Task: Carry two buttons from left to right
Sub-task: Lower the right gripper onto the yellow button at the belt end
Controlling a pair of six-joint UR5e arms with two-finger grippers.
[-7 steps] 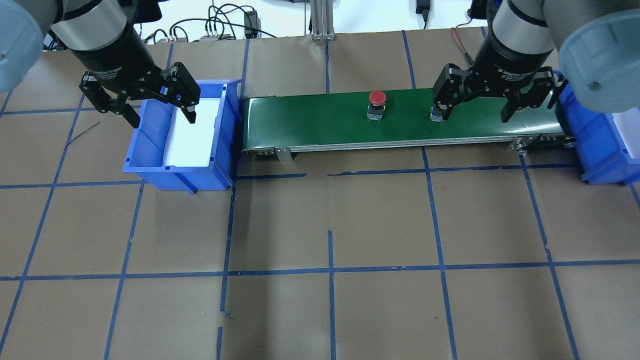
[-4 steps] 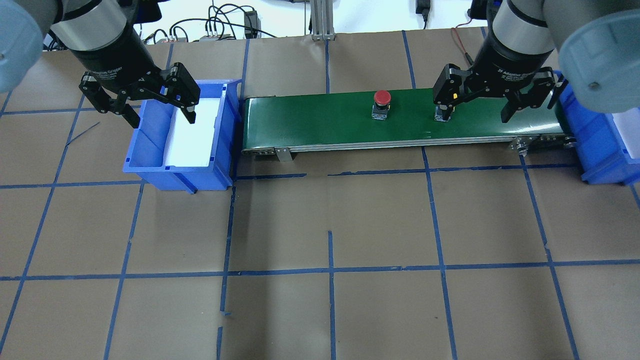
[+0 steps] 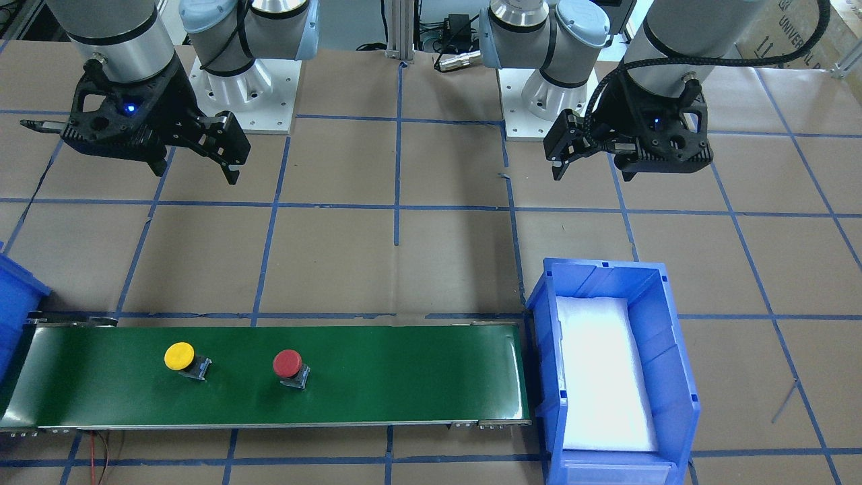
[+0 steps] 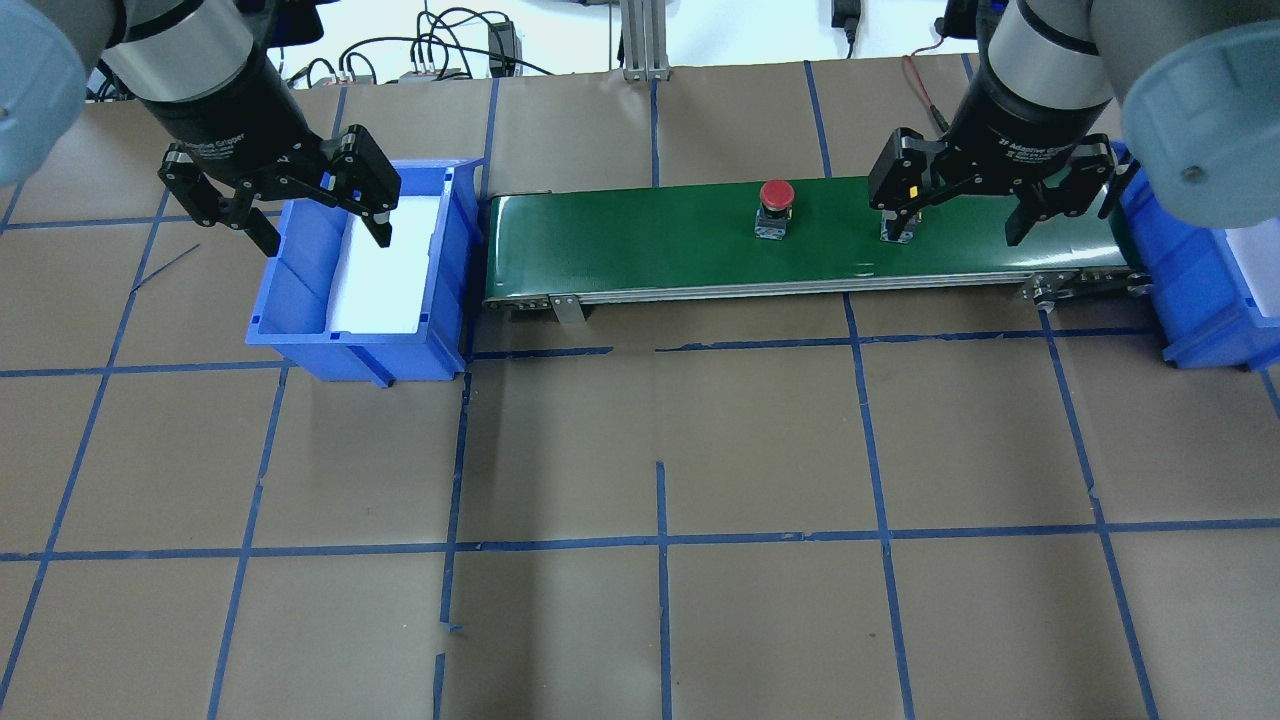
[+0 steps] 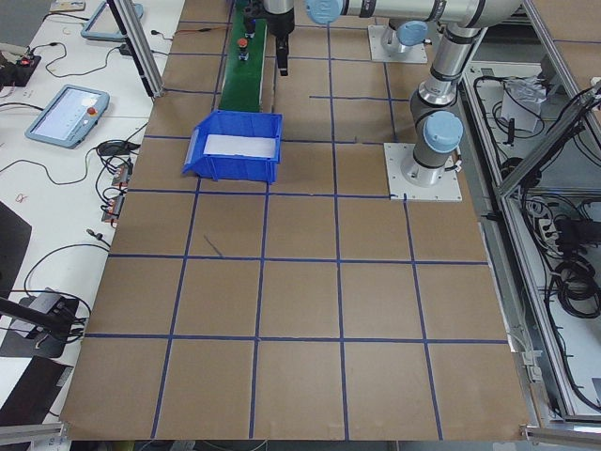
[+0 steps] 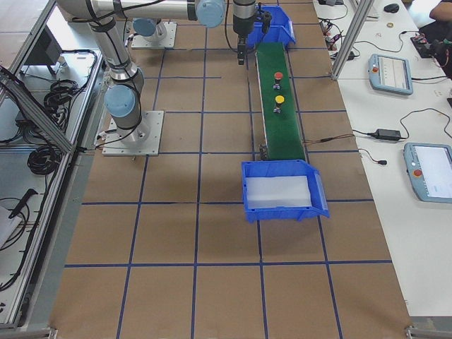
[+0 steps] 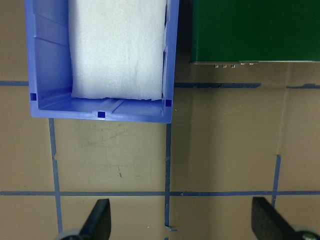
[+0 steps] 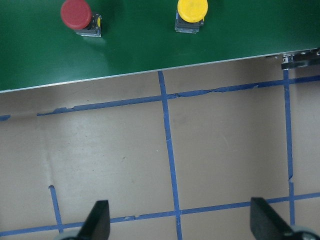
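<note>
The red button stands on the green conveyor belt, just left of its middle. The yellow button stands further toward my right; in the overhead view my right gripper's finger mostly hides it. Both also show in the right wrist view: red button, yellow button. My right gripper is open and empty, high on my side of the belt. My left gripper is open and empty, high on my side of the left blue bin.
The left bin holds a white foam pad. A second blue bin stands at the belt's right end. Brown table paper with blue tape lines lies all around. Cables and an aluminium post are behind the belt.
Both buttons have moved right along the belt. My right gripper has barely moved. My left arm has not moved.
</note>
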